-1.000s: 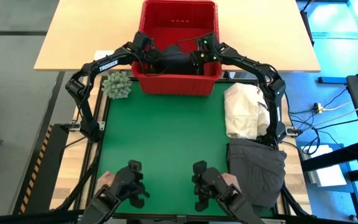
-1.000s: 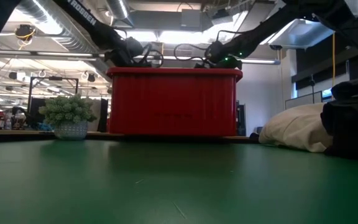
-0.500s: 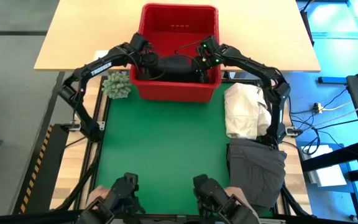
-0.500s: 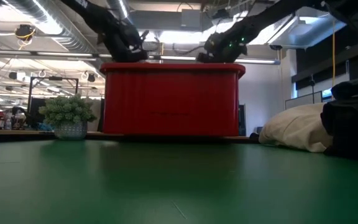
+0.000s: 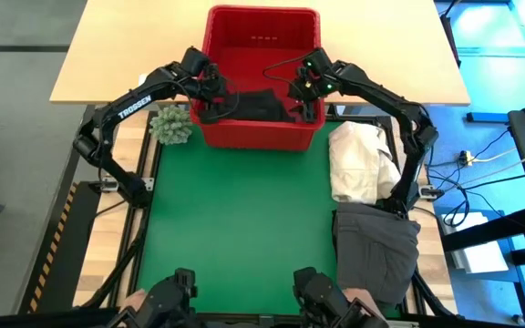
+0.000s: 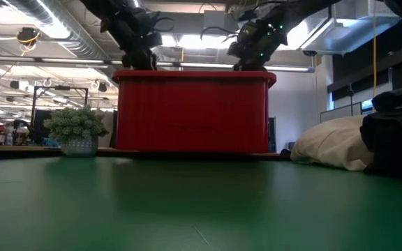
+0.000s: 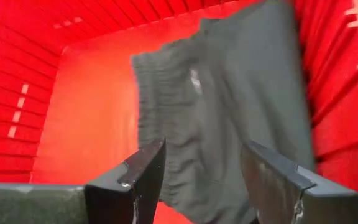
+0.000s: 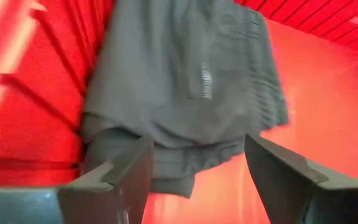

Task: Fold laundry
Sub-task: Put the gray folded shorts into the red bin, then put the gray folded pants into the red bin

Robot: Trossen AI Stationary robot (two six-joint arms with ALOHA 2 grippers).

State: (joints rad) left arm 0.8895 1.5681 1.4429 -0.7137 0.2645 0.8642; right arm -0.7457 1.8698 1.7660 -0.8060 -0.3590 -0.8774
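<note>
A small pale-green potted plant (image 5: 171, 124) sits at the bench's (image 5: 235, 210) far left corner, beside a red ribbed plastic basket (image 5: 261, 137). Over the basket's left side hangs the left claw (image 5: 210, 89), its fingers spread and grasping nothing; the soft, dark grey cloth garment (image 5: 261, 104) lies just below and ahead of it, crumpled on the basket floor against the near wall. The garment's long axis runs across the basket, from one claw toward the other, its gathered, ribbed waistband (image 7: 166, 118) turned toward the basket's open floor. Over the right side, the right claw (image 5: 301, 84) is likewise spread and empty, about as near the cloth as its partner. Farther right on the green bench mat lie a rumpled cream-white cloth heap (image 5: 361, 162) and, nearer the front, a flat folded dark grey garment (image 5: 376, 246).
</note>
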